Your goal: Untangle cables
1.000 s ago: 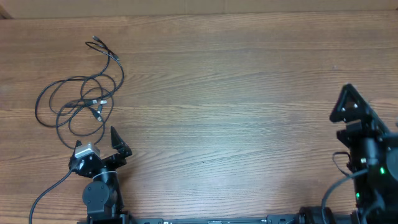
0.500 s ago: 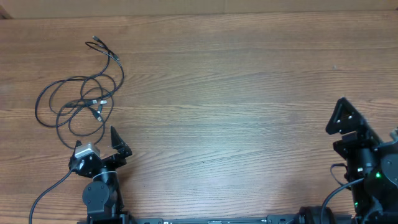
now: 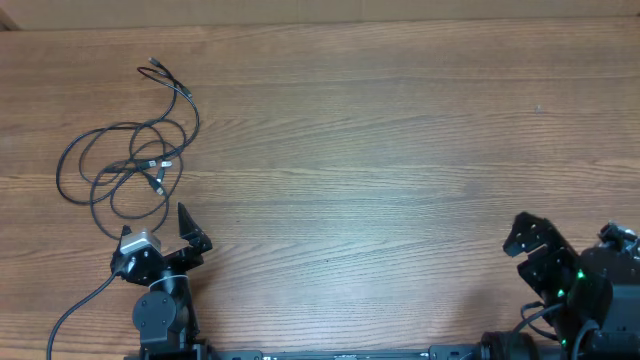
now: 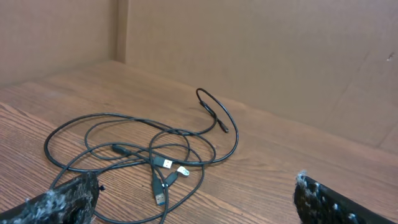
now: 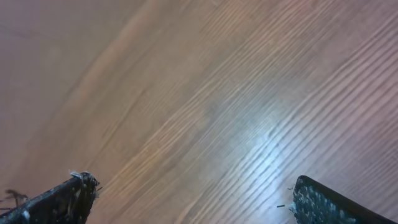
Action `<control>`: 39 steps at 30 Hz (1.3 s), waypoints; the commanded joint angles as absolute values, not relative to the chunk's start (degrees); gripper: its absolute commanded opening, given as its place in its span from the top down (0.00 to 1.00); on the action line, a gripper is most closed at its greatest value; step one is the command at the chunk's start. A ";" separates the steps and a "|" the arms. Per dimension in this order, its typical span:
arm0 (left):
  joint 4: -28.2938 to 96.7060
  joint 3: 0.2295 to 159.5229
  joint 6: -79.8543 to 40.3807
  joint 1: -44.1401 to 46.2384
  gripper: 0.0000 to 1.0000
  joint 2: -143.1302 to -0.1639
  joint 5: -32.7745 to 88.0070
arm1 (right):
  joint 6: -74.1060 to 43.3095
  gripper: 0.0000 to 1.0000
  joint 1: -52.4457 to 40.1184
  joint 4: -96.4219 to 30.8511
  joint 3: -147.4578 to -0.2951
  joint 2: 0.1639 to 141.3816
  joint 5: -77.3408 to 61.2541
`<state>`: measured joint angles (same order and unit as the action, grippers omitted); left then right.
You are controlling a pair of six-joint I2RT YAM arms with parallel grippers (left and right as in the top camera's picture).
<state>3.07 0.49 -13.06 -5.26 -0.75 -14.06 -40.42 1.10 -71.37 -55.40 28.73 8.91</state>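
Note:
The cables lie in a loose black tangle of overlapping loops at the table's left, one end trailing off to the far side. In the left wrist view the cables show small plug ends bunched in the middle. My left gripper stands open just in front of the tangle, touching nothing; its fingertips frame the nearest loops, and the left gripper holds nothing. My right gripper is open at the near right, far from the cables. The right gripper has only bare wood between its fingers.
The wooden table stretches between the two arms. A plain brown wall rises behind the table's far edge. A thick black robot cable curves by the left arm's base.
The right arm has drawn back toward the near edge and shifted left, its gripper still open. The left arm and the cables have not moved.

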 commanded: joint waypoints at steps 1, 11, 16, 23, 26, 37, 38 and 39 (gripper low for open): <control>3.03 0.27 -11.57 -5.32 0.00 -0.25 -13.47 | -40.05 0.00 1.26 -71.24 -54.48 25.93 8.97; 3.03 0.27 -11.57 -5.32 0.00 -0.25 -13.47 | -40.05 0.00 1.26 -71.22 -47.16 15.05 8.97; 3.03 0.27 -11.60 -5.32 0.00 -0.25 -13.47 | -40.05 0.00 1.26 -71.24 -45.87 11.55 8.97; 3.03 0.27 -11.57 -5.32 0.00 -0.25 -13.47 | -40.05 0.00 1.26 -70.28 -43.11 5.89 8.97; 3.03 0.27 -11.57 -5.32 0.01 -0.25 -13.47 | -40.47 0.00 1.26 -69.32 -40.80 3.18 8.97; 3.03 0.27 -11.57 -5.32 0.00 -0.25 -13.47 | -40.45 0.00 1.26 -58.65 -32.03 0.16 8.95; 3.03 0.27 -11.60 -5.32 0.00 -0.25 -13.47 | -40.45 0.00 1.26 -55.33 -30.74 0.16 8.97; 3.03 0.27 -11.57 -5.32 0.00 -0.25 -13.47 | -40.45 0.00 1.26 -53.19 -29.98 0.16 8.97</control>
<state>3.07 0.49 -13.06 -5.26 -0.75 -14.04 -40.49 1.08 -56.25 -31.73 0.82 8.93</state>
